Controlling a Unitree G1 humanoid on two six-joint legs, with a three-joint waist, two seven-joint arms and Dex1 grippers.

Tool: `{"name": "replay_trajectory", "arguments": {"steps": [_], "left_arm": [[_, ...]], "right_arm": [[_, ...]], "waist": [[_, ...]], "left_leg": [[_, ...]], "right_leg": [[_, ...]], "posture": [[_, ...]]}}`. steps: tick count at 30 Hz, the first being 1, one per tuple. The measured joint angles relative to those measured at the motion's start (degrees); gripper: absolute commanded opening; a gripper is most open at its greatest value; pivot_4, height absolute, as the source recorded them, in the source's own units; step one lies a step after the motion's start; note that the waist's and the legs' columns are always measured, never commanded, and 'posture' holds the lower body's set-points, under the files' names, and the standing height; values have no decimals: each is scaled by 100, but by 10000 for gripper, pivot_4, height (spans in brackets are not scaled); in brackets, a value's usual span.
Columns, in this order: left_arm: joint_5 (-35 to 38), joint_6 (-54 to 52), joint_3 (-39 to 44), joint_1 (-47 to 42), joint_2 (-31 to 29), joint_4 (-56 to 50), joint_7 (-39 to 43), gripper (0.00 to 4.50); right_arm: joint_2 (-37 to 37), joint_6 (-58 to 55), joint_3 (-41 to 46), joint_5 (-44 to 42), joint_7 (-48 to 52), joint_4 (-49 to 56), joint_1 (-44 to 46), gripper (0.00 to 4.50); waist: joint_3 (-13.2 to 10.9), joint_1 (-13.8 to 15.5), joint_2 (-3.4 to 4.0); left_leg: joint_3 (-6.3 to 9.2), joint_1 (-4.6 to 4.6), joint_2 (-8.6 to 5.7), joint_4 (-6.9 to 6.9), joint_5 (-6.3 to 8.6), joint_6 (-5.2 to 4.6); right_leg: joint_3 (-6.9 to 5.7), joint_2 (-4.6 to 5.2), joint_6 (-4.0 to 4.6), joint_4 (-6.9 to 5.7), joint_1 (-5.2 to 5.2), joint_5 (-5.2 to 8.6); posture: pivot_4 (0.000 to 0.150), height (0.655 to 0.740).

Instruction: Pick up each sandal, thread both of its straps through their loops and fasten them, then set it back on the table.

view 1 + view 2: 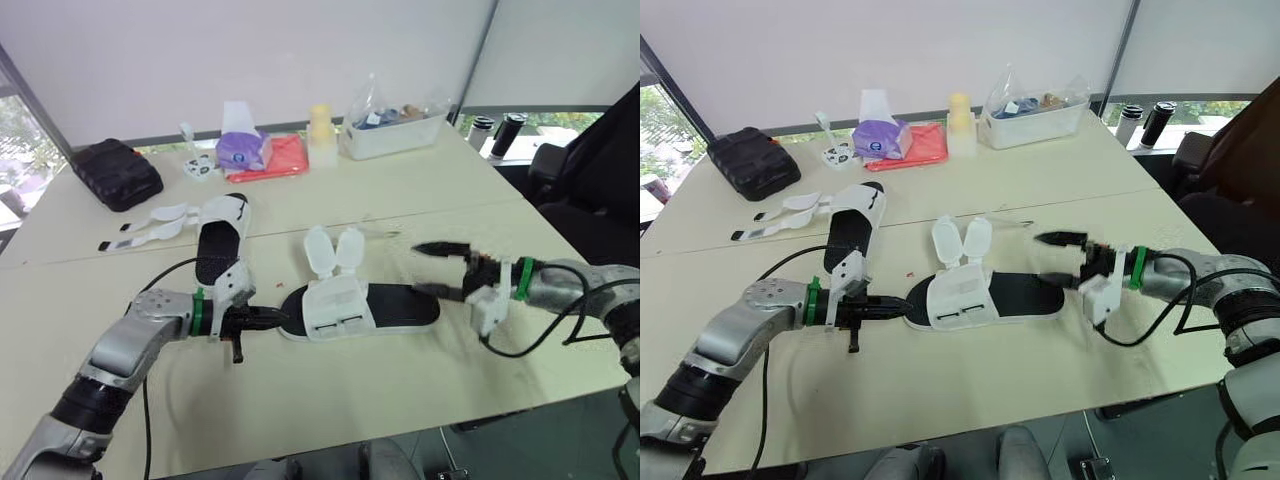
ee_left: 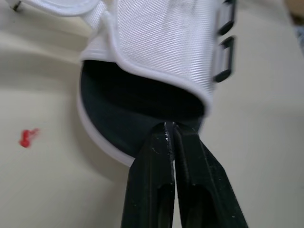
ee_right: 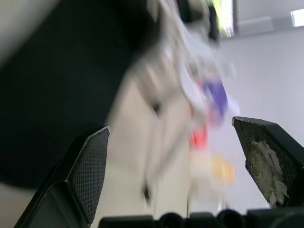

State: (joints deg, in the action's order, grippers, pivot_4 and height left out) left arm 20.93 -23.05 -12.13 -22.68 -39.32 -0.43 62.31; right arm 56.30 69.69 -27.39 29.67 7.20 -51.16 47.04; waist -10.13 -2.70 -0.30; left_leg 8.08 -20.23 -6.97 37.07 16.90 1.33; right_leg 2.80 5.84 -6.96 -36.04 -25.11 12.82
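Spanning both eye views, the pale table (image 1: 330, 400) carries two white sandals with black footbeds. The near sandal (image 1: 395, 303) lies flat at frame centre, lengthwise between the two arms. The far sandal (image 1: 218, 245) lies behind it, toward the upper left, its near end close behind the left wrist. At left centre the left gripper (image 1: 272, 321) reaches in low over the table, its jaws drawn narrow, almost together, their tips touching the black footbed at the open end of the near sandal's white upper; the left wrist view shows nothing between them. At right centre the right gripper (image 1: 438, 270) hangs just beside the opposite end of that sandal, jaws spread wide and empty, the lower one near the sole, contact not discernible. The near sandal's two straps (image 1: 320, 250) stand up behind the upper as rounded flaps, free of the two black loops (image 2: 226, 52) on its near side. The far sandal's straps (image 1: 165, 218) lie splayed on the table to its left. Judged from this, neither sandal is lifted or fastened: the task appears at its start, with pick-up, threading, fastening and return to the table left for both. A small red speck (image 2: 27, 137) lies on the table beside the near sandal.
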Motion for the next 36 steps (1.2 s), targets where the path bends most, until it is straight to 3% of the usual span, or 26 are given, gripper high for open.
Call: {"name": "replay_trajectory", "arguments": {"steps": [4,8,11,14,18,21,26,36], "left_arm": [[-100,153,-9,-148,318,334,50,363],[-286,252,-120,-280,387,391,221,363],[-451,375,-234,-286,407,435,293,363],[-555,472,-254,-324,464,488,333,363],[-677,597,-267,-410,610,538,349,363],[-739,623,-279,-444,657,539,353,363],[-791,622,-286,-485,699,525,370,363],[-845,594,-295,-461,747,421,344,363]], "right_arm": [[-632,-1566,482,-2009,1835,302,-308,45000],[-1371,-5431,1577,-4544,3372,1334,-485,45000],[-1382,-8319,2395,-6142,3659,2281,-530,45000],[-1366,-10452,2920,-7350,3647,3121,-601,45000],[-1841,-13158,3691,-9118,2831,3681,-739,45000],[-2343,-14148,4014,-9623,1998,3540,-717,45000],[-2987,-14722,4575,-9620,748,2711,-264,45000],[-3762,-13726,4992,-8817,280,1000,557,45000]], "waist": [[3,22,-5],[4,52,-5],[5,170,-3],[6,212,-3],[7,217,-4],[7,207,-4],[7,198,-3],[8,165,-3]], "left_leg": [[10,-3,11,9,8,-14],[16,-14,17,19,10,-16],[18,-22,17,17,16,-25],[19,-25,19,14,27,-43],[16,-28,21,15,29,-48],[11,-30,22,17,29,-48],[7,-39,22,18,29,-48],[3,-43,21,21,27,-47]], "right_leg": [[2,-8,-7,9,2,-19],[5,-14,-8,24,0,-38],[5,-13,-7,31,-10,-40],[5,-13,-7,34,-13,-40],[5,-12,-7,49,-10,-54],[7,-13,-10,52,-11,-60],[8,-16,-12,53,-22,-64],[8,-17,-14,55,-24,-66]], "posture": [[1500,7400],[1500,7400],[1500,7400],[1500,7400],[1500,7400],[1500,7400],[1500,7400],[1500,7400]]}}
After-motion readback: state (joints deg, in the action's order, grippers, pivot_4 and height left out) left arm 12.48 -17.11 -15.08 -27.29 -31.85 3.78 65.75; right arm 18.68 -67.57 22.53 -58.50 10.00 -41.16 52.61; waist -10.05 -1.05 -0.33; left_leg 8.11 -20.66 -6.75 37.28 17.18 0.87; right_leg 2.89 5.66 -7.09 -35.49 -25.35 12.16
